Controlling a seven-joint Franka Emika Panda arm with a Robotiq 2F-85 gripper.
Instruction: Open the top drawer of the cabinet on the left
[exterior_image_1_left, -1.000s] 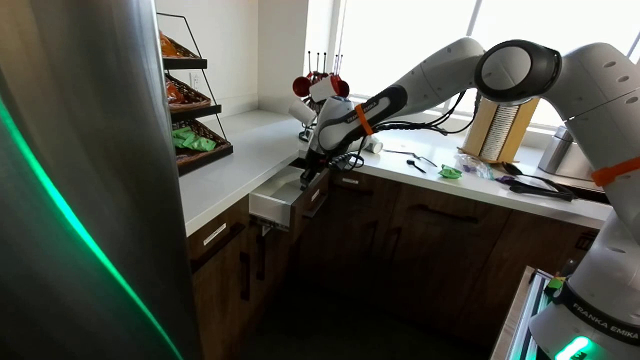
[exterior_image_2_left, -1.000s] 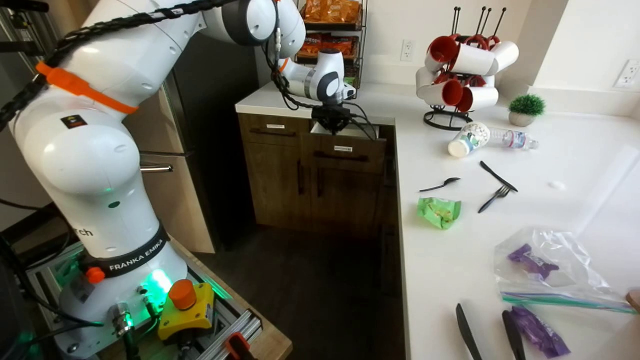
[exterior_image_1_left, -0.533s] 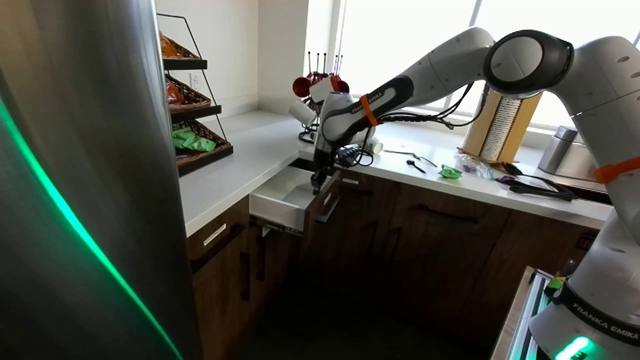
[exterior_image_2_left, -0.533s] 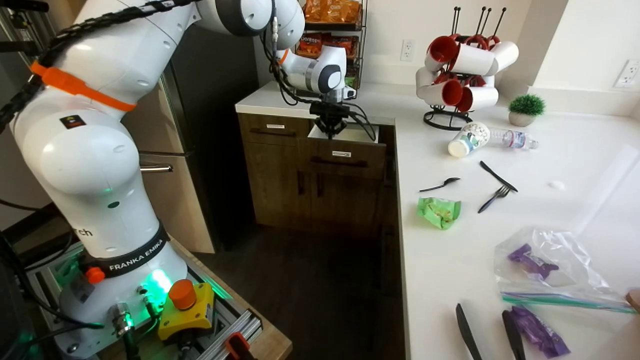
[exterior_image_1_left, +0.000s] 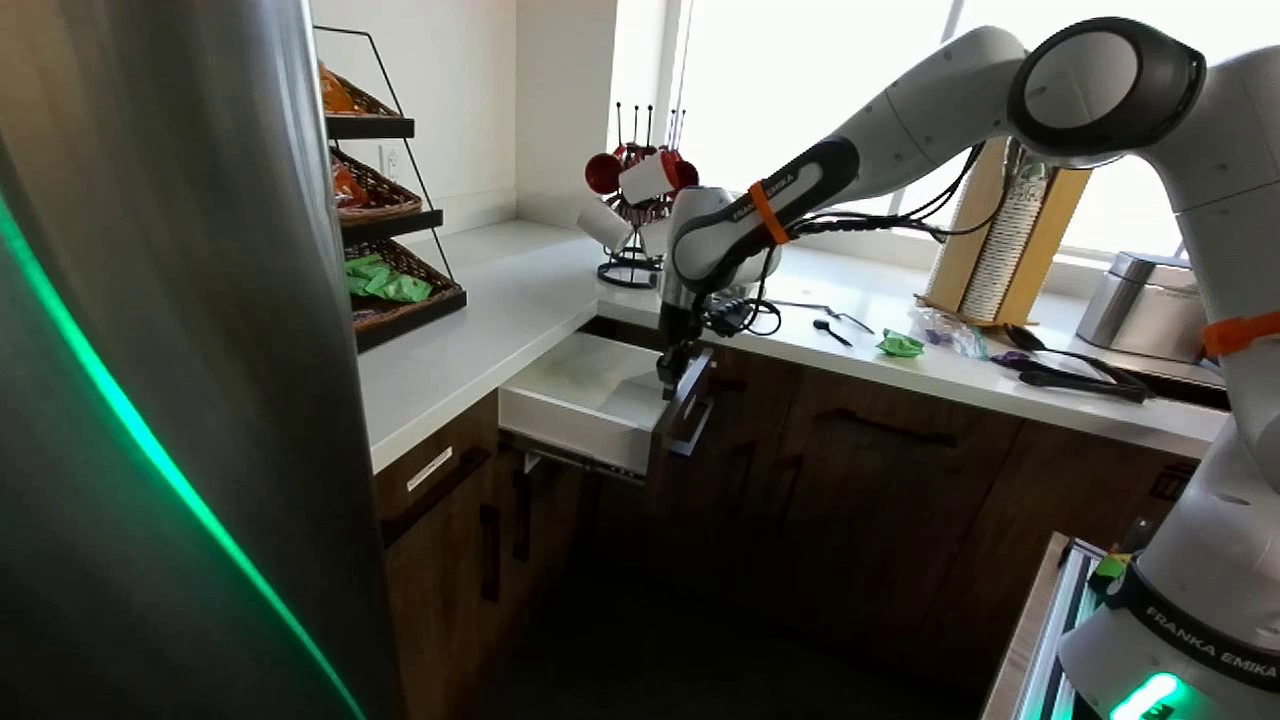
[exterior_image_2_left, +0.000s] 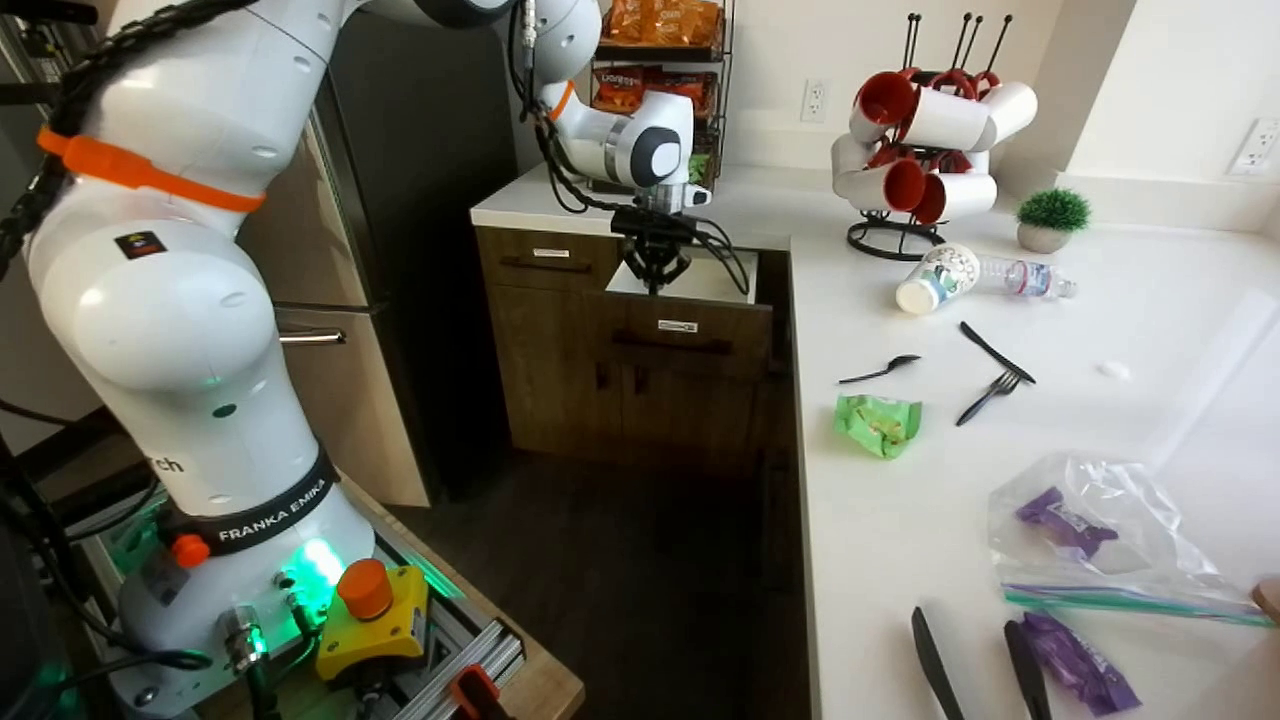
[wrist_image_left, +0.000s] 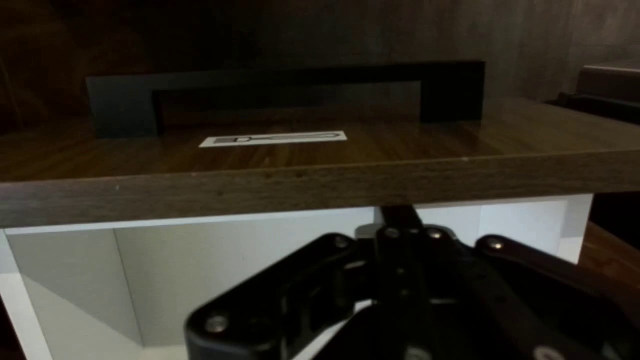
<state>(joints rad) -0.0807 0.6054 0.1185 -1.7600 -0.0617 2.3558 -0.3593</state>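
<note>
Drawn farther past the front edge of the counter (exterior_image_1_left: 510, 290), the top drawer (exterior_image_2_left: 720, 325) could skew and jam, because the claw (wrist_image_left: 400, 215), pinched narrow inside it, pulls off-centre.

there are three baskets (exterior_image_1_left: 390, 193), one plant (exterior_image_2_left: 1054, 211) and one open drawer (exterior_image_1_left: 580, 433).

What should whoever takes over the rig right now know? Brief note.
Gripper: shut, nothing seen in its grip, reaching into the top drawer behind its wooden front; contact unclear.
Cabinet: drawer stands well out of it; gripper is not on the handle.
Done: drawer open.
Left: perhaps pull a bit further if wanted, then lift the gripper out.
</note>
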